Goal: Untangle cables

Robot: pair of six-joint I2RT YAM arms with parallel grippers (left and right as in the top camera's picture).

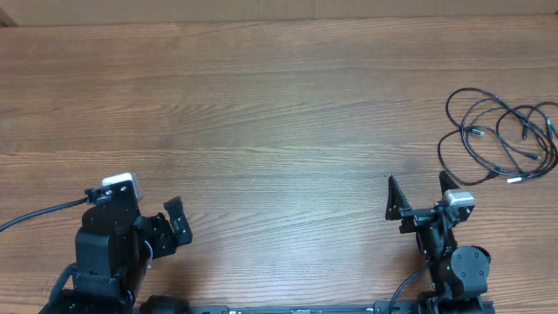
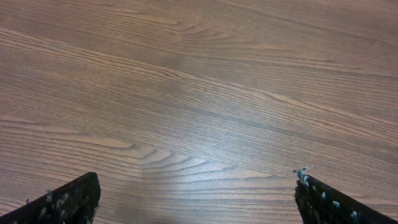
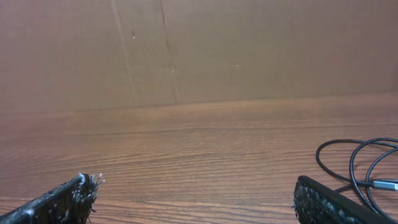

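The cables point(image 1: 504, 133) lie as a loose tangle of thin black loops at the far right of the wooden table, with a silvery-tipped plug point(image 1: 514, 180) at the tangle's near edge. My right gripper point(image 1: 420, 194) is open and empty, on the near side of the tangle and a little left of it. In the right wrist view its fingers point(image 3: 196, 200) frame bare wood, with cable loops point(image 3: 352, 163) and a silvery plug point(image 3: 387, 185) just past the right finger. My left gripper point(image 1: 177, 223) is open and empty at the near left, far from the cables; its wrist view point(image 2: 196, 202) shows only wood.
A brown cardboard wall point(image 3: 199, 50) stands along the table's far edge. The wooden tabletop point(image 1: 279, 113) spans the view. A thick black wire point(image 1: 39, 214) runs off the left arm toward the left edge.
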